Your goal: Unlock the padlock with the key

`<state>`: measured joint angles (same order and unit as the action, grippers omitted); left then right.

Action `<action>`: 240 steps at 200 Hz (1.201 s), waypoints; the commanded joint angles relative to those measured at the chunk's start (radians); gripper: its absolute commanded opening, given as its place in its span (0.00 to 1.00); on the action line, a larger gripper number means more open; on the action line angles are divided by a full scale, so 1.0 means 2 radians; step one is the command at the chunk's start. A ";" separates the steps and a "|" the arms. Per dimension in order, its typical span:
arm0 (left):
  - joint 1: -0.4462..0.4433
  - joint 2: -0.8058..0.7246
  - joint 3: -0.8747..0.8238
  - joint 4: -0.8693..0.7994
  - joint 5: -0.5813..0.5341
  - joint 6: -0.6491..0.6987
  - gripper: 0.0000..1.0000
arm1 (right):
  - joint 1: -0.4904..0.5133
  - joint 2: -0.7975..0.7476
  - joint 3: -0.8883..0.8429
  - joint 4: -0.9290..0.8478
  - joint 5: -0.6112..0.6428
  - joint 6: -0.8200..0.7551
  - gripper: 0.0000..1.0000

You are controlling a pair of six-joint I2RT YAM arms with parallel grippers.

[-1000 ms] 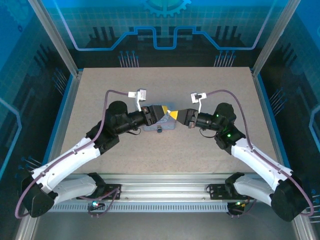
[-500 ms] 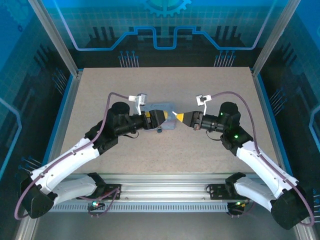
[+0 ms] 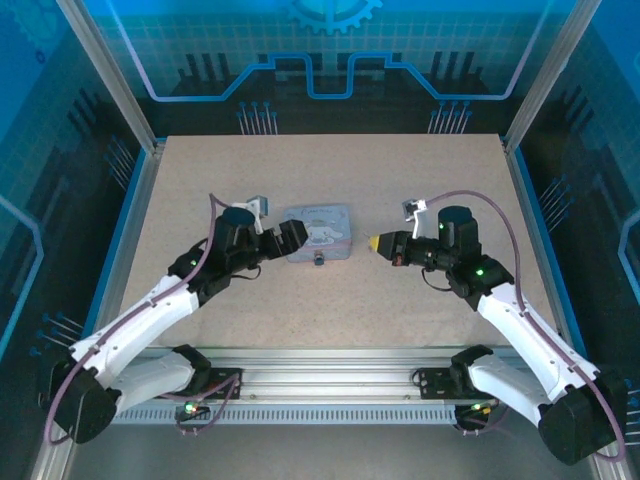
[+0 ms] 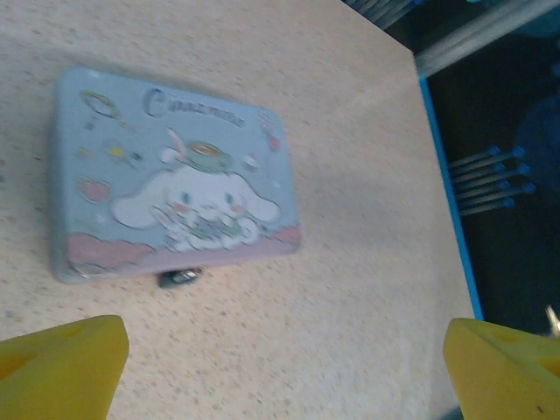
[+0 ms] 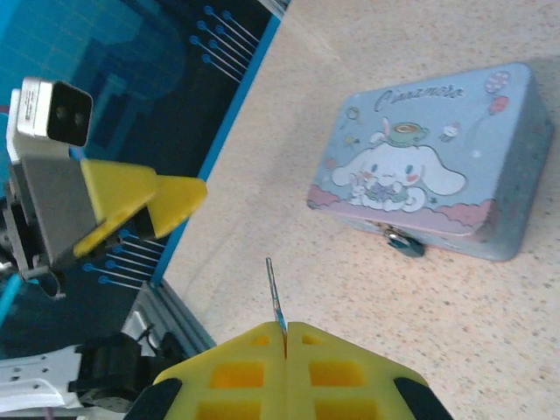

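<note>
Firstly, located the key (image 5: 276,290) pinched between the shut yellow fingers (image 5: 236,367) of the right gripper (image 5: 285,329), with its thin dark shaft projecting straight out past the fingertips. Held clear of the table (image 3: 200,170), touching nothing else. Too small to make out in the overhead view.

Next, found the padlock (image 5: 401,241) at the middle of the near side wall of the pale blue cartoon tin (image 5: 429,175). Small and dark, sitting against the wall at table level. Recorded also from the left wrist (image 4: 179,277) and from overhead (image 3: 319,259). Too blurred to judge the shackle or keyhole. Well apart from the key tip.

Observed the tin (image 3: 318,232) lying flat near the table's centre, lid closed and printed face up.

Placed the right gripper (image 3: 375,243) to the right of the tin, pointed toward it, with bare table between.

Noted the left gripper (image 3: 292,237) at the tin's left end, jaws spread wide with nothing between them. Confirmed from its own wrist view (image 4: 280,376), one yellow finger in each lower corner and the tin (image 4: 166,175) lying ahead of them, untouched.
</note>
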<state>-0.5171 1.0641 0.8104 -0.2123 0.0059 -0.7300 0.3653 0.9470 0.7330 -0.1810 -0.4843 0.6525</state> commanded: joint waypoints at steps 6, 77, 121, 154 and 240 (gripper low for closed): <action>0.040 0.041 0.003 0.026 -0.003 0.007 0.96 | -0.006 -0.004 -0.011 -0.032 0.032 -0.028 0.00; 0.086 0.243 0.103 0.070 0.035 0.026 0.96 | -0.007 -0.022 -0.014 -0.057 0.046 -0.042 0.00; 0.101 0.347 0.183 0.061 0.083 0.033 0.92 | -0.011 -0.042 -0.019 -0.073 0.050 -0.051 0.00; 0.101 0.392 0.224 0.061 0.131 0.041 0.87 | -0.017 -0.043 -0.023 -0.076 0.047 -0.055 0.00; 0.087 0.364 0.186 0.084 0.162 0.055 0.86 | -0.020 0.019 0.005 -0.060 0.073 -0.068 0.00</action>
<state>-0.3328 1.8763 1.2388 -0.0574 0.3210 -0.6579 0.3389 0.9497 0.6891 -0.3058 -0.3729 0.5411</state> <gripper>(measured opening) 0.844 0.059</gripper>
